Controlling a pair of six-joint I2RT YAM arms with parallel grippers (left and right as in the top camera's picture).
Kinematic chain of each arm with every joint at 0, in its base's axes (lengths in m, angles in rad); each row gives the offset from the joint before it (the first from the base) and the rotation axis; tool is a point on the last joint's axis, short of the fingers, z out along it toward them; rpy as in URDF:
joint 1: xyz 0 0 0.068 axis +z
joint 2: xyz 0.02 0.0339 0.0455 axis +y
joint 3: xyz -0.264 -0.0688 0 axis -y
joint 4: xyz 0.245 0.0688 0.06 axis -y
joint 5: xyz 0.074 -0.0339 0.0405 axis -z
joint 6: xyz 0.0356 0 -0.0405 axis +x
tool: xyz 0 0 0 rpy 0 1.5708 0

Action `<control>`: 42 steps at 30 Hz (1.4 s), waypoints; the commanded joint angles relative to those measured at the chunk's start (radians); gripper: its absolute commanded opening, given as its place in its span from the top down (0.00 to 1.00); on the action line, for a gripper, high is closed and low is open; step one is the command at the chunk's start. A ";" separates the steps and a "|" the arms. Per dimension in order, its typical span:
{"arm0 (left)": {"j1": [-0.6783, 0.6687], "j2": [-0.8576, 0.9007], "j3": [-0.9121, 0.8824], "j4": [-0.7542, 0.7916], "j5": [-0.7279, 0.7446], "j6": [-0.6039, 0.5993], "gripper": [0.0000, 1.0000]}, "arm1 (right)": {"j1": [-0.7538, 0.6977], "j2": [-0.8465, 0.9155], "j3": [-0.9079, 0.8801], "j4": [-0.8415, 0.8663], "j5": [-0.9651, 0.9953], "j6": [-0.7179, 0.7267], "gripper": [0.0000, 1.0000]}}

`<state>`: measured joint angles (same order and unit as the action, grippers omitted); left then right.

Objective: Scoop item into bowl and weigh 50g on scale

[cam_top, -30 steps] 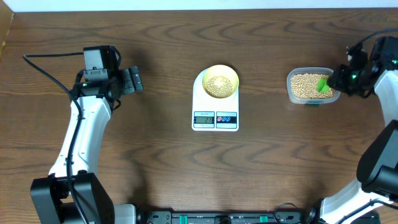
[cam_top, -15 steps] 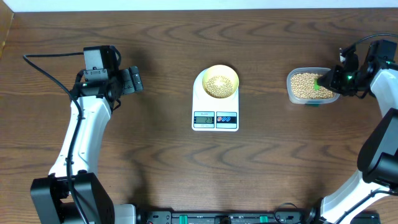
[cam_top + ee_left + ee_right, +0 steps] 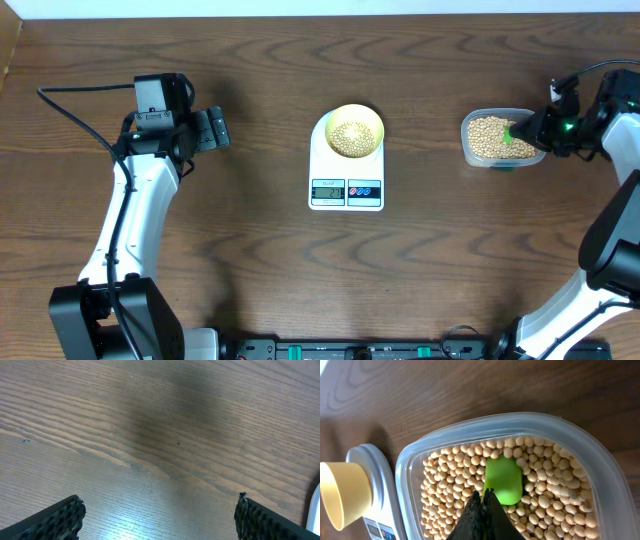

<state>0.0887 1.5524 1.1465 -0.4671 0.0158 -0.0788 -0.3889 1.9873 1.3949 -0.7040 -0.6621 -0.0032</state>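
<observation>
With right gripper (image 3: 484, 496) clenched on scoop (image 3: 503, 480), dig beneath beans (image 3: 450, 485), then lift level toward bowl (image 3: 355, 131) at 9 o'clock; left gripper (image 3: 157, 515) released

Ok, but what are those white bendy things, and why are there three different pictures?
Those are two robot arms. Each ends in a two-finger pincher called a gripper. One picture looks straight down at the wooden table from above. The other two come from little cameras on the wrists, so you see what each gripper sees. In the middle sits a white scale with a yellow bowl on it, and there are beans inside the bowl. On the robot's right is a clear tub full of more beans. The right gripper is pinched shut on a green scoop that lies in the tub's beans. The left gripper is wide open over bare wood, holding nothing.
</observation>
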 commanded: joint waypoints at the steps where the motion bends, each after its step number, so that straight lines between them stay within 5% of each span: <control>1: 0.000 0.014 0.001 -0.002 -0.017 -0.009 0.02 | -0.024 0.053 -0.023 0.004 -0.084 0.002 0.99; 20: 0.000 0.014 0.001 -0.002 -0.017 -0.009 0.02 | -0.182 0.053 -0.023 0.013 -0.422 -0.021 0.99; 42: 0.000 0.014 0.001 -0.002 -0.017 -0.009 0.02 | -0.185 0.053 -0.023 0.005 -0.535 0.071 0.99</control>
<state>0.0887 1.5524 1.1465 -0.4671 0.0158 -0.0788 -0.5720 2.0354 1.3785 -0.6979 -1.1492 0.0471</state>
